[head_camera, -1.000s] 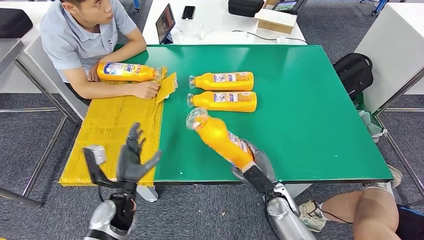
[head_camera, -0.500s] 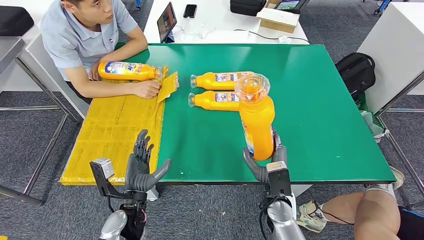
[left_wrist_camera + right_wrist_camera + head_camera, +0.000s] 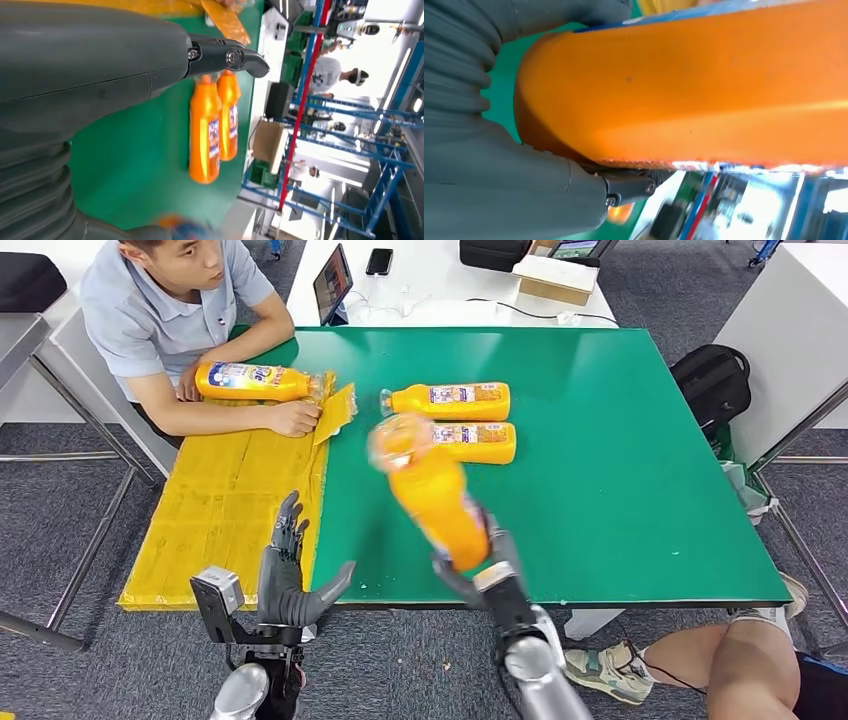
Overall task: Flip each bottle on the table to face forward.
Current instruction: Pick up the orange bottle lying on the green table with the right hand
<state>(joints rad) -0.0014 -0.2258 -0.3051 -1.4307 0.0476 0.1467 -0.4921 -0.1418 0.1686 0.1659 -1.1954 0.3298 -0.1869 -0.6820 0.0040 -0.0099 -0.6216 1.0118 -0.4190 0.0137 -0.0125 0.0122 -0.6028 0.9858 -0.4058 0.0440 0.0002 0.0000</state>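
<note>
The held bottle (image 3: 432,495) is above the near part of the green desk (image 3: 640,480), tilted with its clear cap toward the far left. The right hand (image 3: 487,570) grips its lower end, fingers (image 3: 497,540) wrapped around the orange body. Behind it two bottles (image 3: 455,420) lie side by side on the desk, caps to the left. The left hand (image 3: 285,575) is near the desk's edge beside the yellow cardboard (image 3: 225,510), fingers spread and holding nothing. A person (image 3: 165,320) at the far left corner holds another bottle (image 3: 255,382).

You're in an office-like lab: grey carpet tiles (image 3: 60,530), white desks (image 3: 440,290) with a tablet (image 3: 331,283) at upper centre, blue metal racking (image 3: 385,165) behind.
</note>
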